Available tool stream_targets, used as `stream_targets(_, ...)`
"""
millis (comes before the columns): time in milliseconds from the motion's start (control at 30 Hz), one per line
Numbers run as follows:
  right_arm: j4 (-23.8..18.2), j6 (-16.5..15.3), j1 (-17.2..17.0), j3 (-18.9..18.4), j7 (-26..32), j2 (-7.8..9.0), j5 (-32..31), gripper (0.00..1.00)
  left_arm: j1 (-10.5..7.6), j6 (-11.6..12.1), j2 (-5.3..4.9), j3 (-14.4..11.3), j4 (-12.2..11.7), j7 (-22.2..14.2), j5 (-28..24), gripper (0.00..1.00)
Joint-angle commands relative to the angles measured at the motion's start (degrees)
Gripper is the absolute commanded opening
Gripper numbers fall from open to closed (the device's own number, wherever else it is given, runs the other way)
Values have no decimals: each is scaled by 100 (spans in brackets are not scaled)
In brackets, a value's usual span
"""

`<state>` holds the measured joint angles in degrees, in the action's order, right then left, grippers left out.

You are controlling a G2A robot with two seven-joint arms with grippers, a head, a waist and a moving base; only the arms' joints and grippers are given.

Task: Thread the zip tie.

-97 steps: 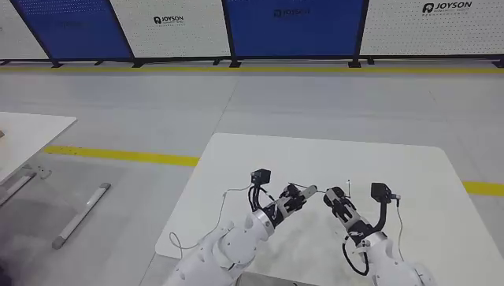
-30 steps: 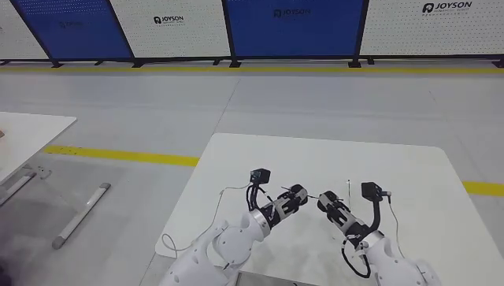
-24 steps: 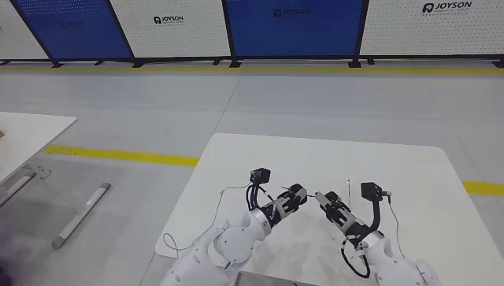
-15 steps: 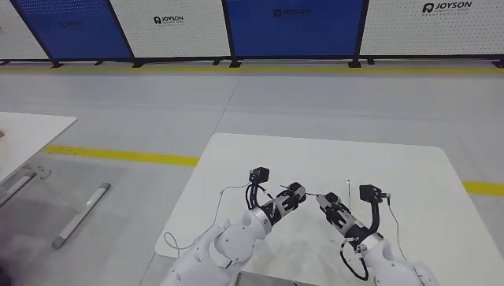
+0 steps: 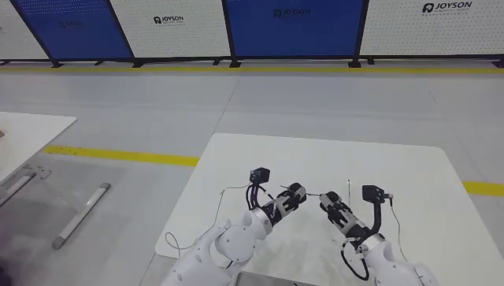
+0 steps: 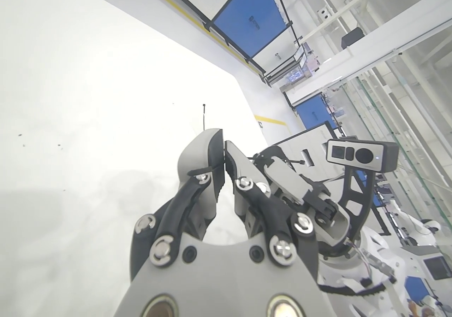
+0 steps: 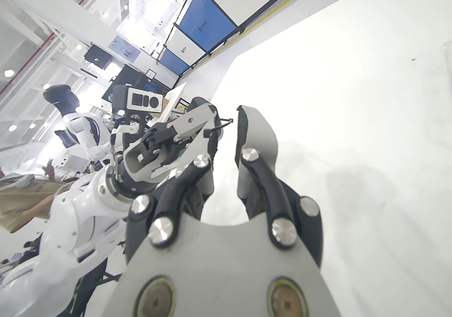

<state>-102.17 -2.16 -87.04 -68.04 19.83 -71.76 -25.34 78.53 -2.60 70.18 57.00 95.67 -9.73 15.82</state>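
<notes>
1. Zip tie [image 7: 224, 123]: your left gripper [image 6: 224, 146] is pinched tight on it, and one end pokes out toward the right gripper [image 7: 227, 120].
2. The right gripper's jaws stand narrowly apart, with that end at their mouth.
3. Both grippers have barely moved over the last seconds, tips close. You're probably aligning, and the tie isn't threaded yet.
4. Beyond the fingertips, a spare zip tie [image 5: 349, 185] lies on the table [image 5: 394, 160].

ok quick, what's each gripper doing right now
left gripper: shut on the zip tie
right gripper: open, holding nothing
</notes>
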Motion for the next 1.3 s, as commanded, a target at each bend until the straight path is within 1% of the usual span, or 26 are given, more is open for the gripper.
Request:
stream_targets(0, 5, -9, 0, -1, -14, 1, -2, 0, 11, 29, 0, 6, 3, 11, -4, 0)
stream_targets(267, 19, -64, -9, 15, -52, 2, 0, 0, 23, 220, -4, -24, 4, -78, 55, 0)
stream_targets(500, 42, -101, 22, 17, 136, 11, 98, 0, 61, 396, -13, -2, 39, -99, 47, 0)
stream_targets(633, 28, -141, 7, -16, 80, 12, 193, 0, 69, 329, -16, 26, 41, -50, 94, 0)
stream_targets(767, 6, -138, -9, -26, 73, 20, 138, 0, 81, 262, -16, 24, 64, -3, 176, 0)
stream_targets(1067, -19, -121, -13, 0, 63, 26, 72, 0, 101, 274, -17, -2, 91, -39, 246, 0)
stream_targets(1100, -20, -119, -13, -1, 60, 27, 68, 0, 103, 274, -17, 0, 93, -32, 245, 2)
stream_targets(1200, -21, -110, -16, -9, 56, 30, 57, 0, 111, 264, -16, 6, 100, -16, 253, 71)
stream_targets(1267, -17, -97, -16, -16, 52, 32, 49, 0, 115, 258, -16, 8, 105, -6, 259, 97)
